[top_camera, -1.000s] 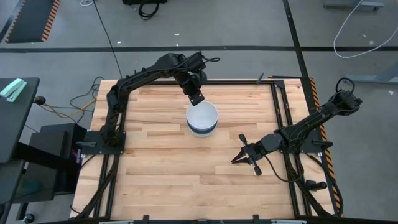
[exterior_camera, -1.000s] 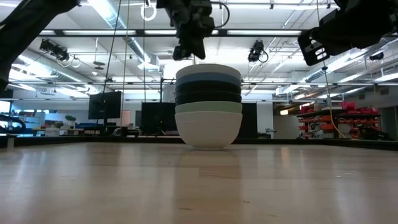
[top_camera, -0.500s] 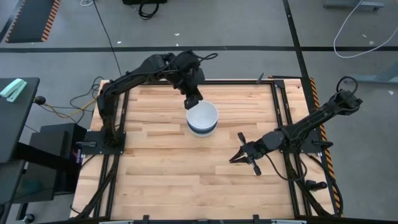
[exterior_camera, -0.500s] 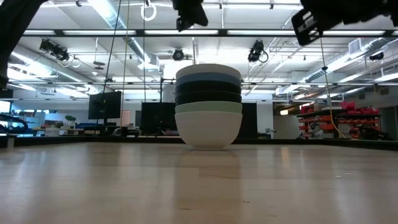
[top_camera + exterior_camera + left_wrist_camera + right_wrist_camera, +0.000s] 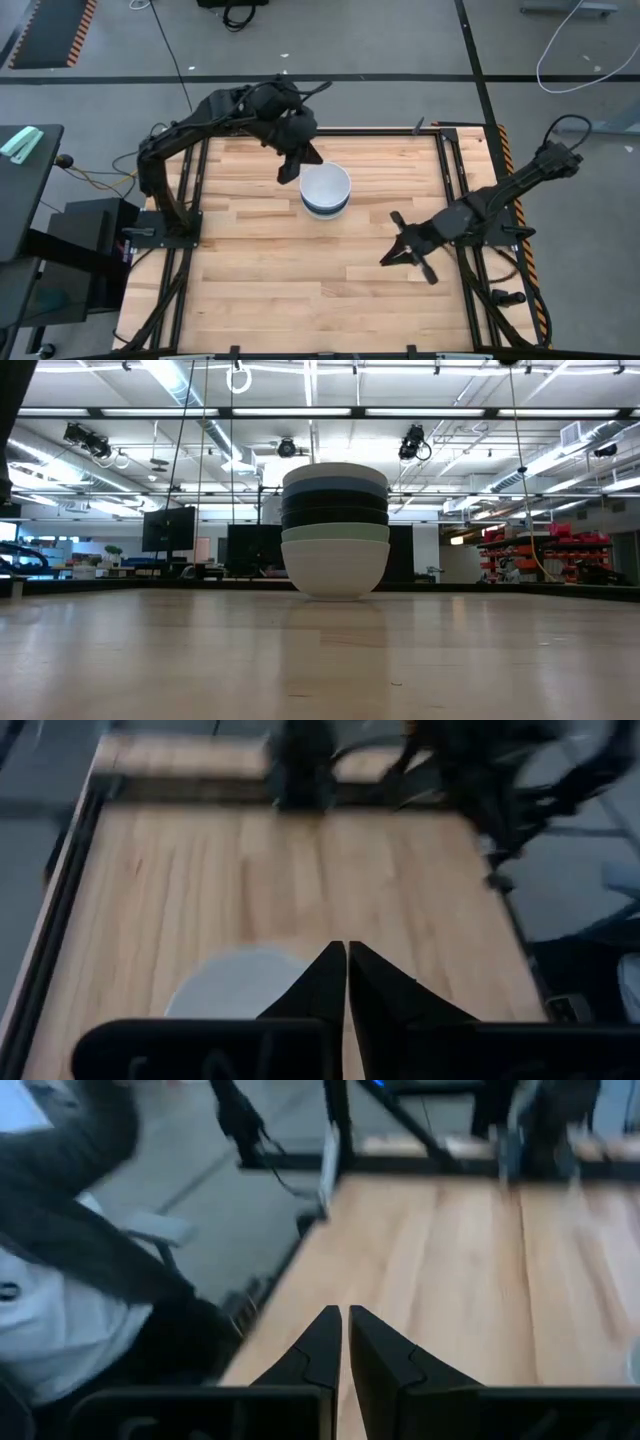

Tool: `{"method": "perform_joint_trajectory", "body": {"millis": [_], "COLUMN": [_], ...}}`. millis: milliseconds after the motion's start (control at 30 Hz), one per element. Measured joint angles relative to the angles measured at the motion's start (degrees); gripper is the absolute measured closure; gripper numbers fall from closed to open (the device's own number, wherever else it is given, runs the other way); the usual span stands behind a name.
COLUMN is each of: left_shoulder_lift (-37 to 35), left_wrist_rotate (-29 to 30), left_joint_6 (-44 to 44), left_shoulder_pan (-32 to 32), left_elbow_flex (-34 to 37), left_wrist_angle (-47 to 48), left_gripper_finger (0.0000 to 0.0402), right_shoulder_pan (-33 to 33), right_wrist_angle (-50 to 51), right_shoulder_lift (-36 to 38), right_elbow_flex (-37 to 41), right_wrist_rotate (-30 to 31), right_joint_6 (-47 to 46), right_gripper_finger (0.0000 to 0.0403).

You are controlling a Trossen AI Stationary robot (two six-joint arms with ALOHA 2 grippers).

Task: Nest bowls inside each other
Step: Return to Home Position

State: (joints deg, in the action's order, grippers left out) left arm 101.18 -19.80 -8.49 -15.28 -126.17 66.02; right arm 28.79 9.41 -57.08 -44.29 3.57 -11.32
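Note:
The bowls (image 5: 325, 190) stand nested in one stack near the table's middle, resting on the lowest bowl's base. In the low view the stack (image 5: 335, 530) shows a white bowl lowest, then pale mint green, dark ones, blue and a white rim on top. My left gripper (image 5: 285, 175) hangs shut just left of the stack, clear of it; its wrist view shows the top white bowl (image 5: 235, 985) below the shut fingers (image 5: 347, 960). My right gripper (image 5: 388, 260) is shut, off toward the near right, over bare wood (image 5: 345, 1325). Neither gripper shows in the low view.
Bare wooden boards (image 5: 260, 270) lie all round the stack. A black metal frame (image 5: 455, 180) borders the table. In the right wrist view a person (image 5: 60, 1280) in white and dark clothing is beside the table's edge.
My left gripper has risen from the stack's far rim, out of the low view, and swung toward the table's left and a little nearer. My right gripper has also risen out of the low view and drifted slightly toward the right. The stack has stayed still.

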Motion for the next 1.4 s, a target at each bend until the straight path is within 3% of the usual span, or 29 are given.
{"method": "perform_joint_trajectory", "body": {"millis": [200, 467, 600, 867, 1033, 1100, 1400], "left_shoulder_lift": [-1.4, -0.8, -0.3, -0.3, -0.3, -0.3, -5.1], "left_wrist_rotate": [-8.6, -13.4, -18.4, -22.8, -37.8, -40.4, -42.1], "left_joint_6": [-3.4, -5.6, -5.7, -5.7, -5.7, -5.6, -4.9], "left_shoulder_pan": [0.8, 1.1, 2.8, 3.2, 2.6, 2.4, -4.6], "left_elbow_flex": [0.0, 0.1, 4.5, 18.0, 26.4, 29.2, 35.0], "left_wrist_angle": [-2.1, -2.2, -8.9, -20.2, -34.2, -38.2, -36.1], "left_gripper_finger": [0.0369, 0.0371, 0.0378, 0.0368, 0.0366, 0.0370, 0.0376], "right_shoulder_pan": [3.9, 8.9, 9.0, 9.0, 9.0, 9.0, 9.0], "right_wrist_angle": [-0.3, -6.3, -11.5, -22.2, -33.9, -37.6, -40.0], "right_shoulder_lift": [9.5, 25.1, 29.6, 31.1, 30.9, 30.8, 30.6], "right_elbow_flex": [-0.3, 8.1, 13.7, 20.7, 25.0, 27.0, 29.8], "right_wrist_rotate": [-6.2, -6.2, -6.2, -8.7, -16.2, -18.7, -19.1], "right_joint_6": [4.9, 7.0, 5.2, 2.3, 5.0, 5.3, 2.5], "right_gripper_finger": [0.0370, 0.0370, 0.0370, 0.0370, 0.0370, 0.0370, 0.0370]}}
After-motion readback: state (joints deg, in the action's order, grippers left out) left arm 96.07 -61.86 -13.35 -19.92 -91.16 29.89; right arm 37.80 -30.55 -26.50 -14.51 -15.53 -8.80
